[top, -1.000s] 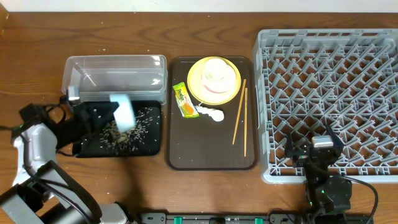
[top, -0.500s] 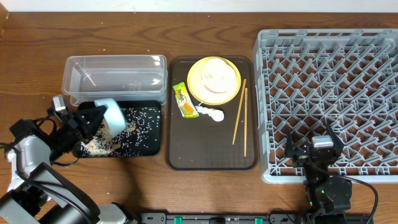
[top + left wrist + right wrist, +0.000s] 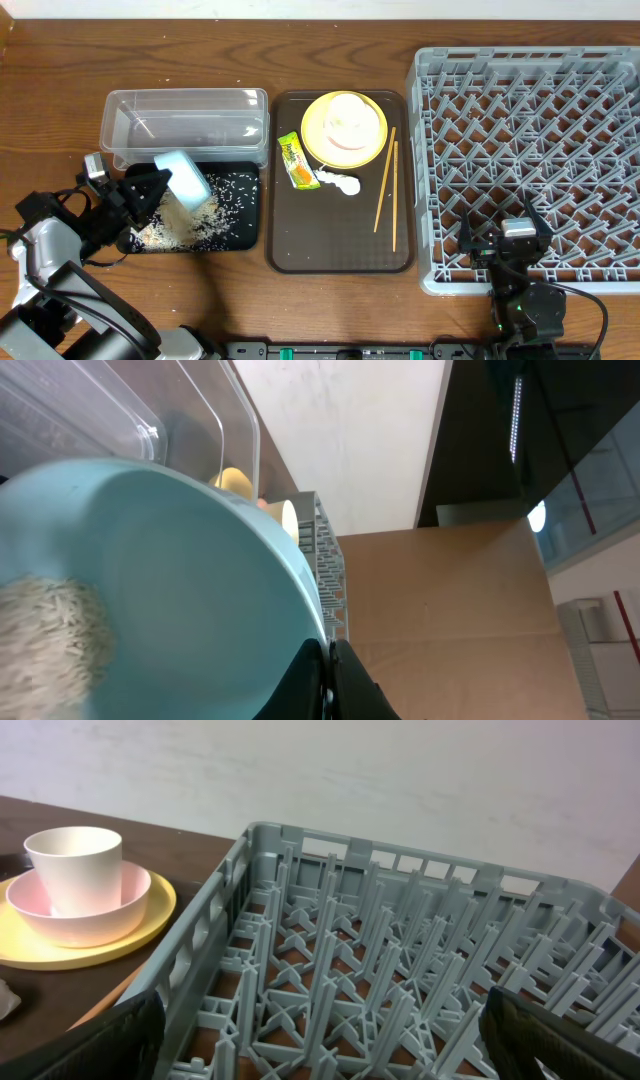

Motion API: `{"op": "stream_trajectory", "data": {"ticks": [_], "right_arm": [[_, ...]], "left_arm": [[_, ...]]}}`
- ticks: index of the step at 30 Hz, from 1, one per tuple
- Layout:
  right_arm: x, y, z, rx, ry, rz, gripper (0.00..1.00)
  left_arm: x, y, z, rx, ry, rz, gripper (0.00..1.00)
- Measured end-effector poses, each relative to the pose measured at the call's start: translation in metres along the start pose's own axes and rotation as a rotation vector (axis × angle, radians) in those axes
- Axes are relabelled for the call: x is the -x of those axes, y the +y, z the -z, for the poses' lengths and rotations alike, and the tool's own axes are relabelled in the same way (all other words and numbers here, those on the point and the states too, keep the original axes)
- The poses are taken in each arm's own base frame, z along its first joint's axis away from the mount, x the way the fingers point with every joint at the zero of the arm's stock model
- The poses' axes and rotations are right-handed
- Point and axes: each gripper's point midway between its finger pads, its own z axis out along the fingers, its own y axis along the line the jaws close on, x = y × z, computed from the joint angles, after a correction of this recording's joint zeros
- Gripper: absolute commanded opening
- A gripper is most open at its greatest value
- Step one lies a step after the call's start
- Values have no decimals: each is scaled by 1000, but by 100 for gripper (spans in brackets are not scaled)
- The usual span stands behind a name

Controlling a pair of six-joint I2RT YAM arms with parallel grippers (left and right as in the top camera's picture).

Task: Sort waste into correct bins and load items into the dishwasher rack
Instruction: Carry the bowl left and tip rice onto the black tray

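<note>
The left gripper (image 3: 158, 186), pinched shut on the light blue bowl (image 3: 182, 178), has tipped it further. More rice (image 3: 178, 224) now heaps at the black tray (image 3: 248, 238)'s seven o'clock (some clings inside, so pouring isn't finished), while the right gripper (image 3: 522, 232) gapes empty.

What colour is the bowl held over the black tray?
Light blue bowl; shows best in the left wrist view.

**Bowl tipped over the black tray, rice everywhere**

The light blue bowl (image 3: 182, 178) hangs tilted over the black tray (image 3: 252, 238), with some rice stuck inside it. Loose rice grains (image 3: 190, 222) lie heaped and scattered in that tray. The clear tub (image 3: 185, 97) sits just behind it. The snack wrapper (image 3: 295, 161), paper wad (image 3: 340, 183), chopsticks (image 3: 385, 185) and yellow plate (image 3: 315, 135) carrying the white-pink cup (image 3: 347, 118) are on the brown serving tray (image 3: 340, 245). The grey rack (image 3: 530, 120) is far right.
</note>
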Motion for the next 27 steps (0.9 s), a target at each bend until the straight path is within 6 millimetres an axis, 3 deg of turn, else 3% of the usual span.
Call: {"op": "stream_trajectory", "data": {"ticks": [8, 16, 27], "right_arm": [[0, 0, 0, 0, 0, 0, 99], [0, 0, 0, 0, 0, 0, 99], [0, 0, 0, 0, 0, 0, 99]], "left_arm": [[-2, -1, 1, -3, -2, 35, 6], [6, 2, 26, 5, -97, 120, 6], [6, 2, 26, 2, -96, 111, 6]]}}
